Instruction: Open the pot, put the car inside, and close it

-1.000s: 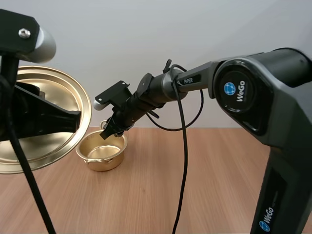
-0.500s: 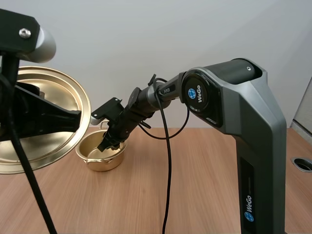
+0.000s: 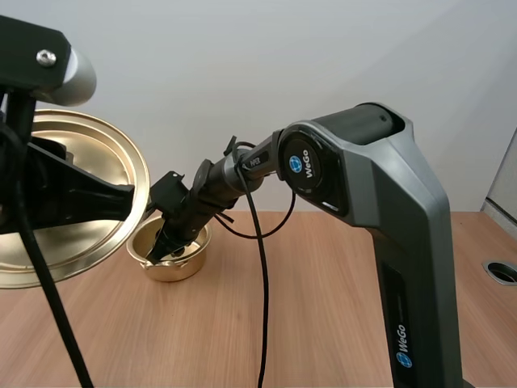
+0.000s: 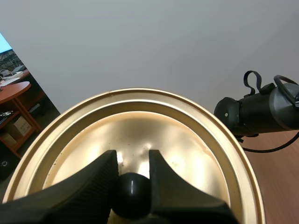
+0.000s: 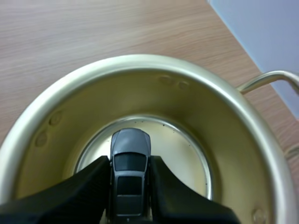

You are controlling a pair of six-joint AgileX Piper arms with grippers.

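Lower than half a second back, right gripper has dipped from rim height down into the pot at left centre of the high view. Its fingers clamp one grey car by the flanks (pot walls ring it all round, bare floor ahead of the nose). Left gripper pinches the black knob of one gold lid, held up at far left, unchanged. One pot; wood table spreads right.

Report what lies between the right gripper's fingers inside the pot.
A grey car, pinched by the right gripper low inside the pot; the right wrist view shows it.
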